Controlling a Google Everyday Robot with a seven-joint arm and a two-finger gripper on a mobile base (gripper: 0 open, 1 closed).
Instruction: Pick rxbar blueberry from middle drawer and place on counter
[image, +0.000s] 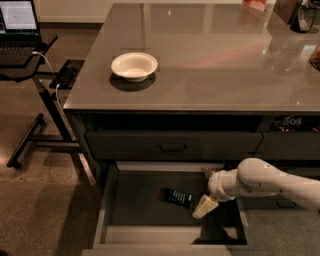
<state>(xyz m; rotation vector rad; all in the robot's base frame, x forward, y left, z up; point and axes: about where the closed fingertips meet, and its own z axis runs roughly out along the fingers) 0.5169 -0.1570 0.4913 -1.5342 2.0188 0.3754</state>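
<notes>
The rxbar blueberry, a small dark navy bar with pale print, lies flat on the bottom of the open middle drawer, near its centre. My gripper hangs inside the drawer just to the right of the bar, its pale fingers pointing down and left, a short way from the bar's right end. The white arm reaches in from the right. The counter spreads above the drawers, glossy grey-brown.
A white bowl stands on the counter's left part. The shut upper drawer front with a black handle is right above the open drawer. A laptop on a black stand is at the far left. Objects stand at the counter's far right corner.
</notes>
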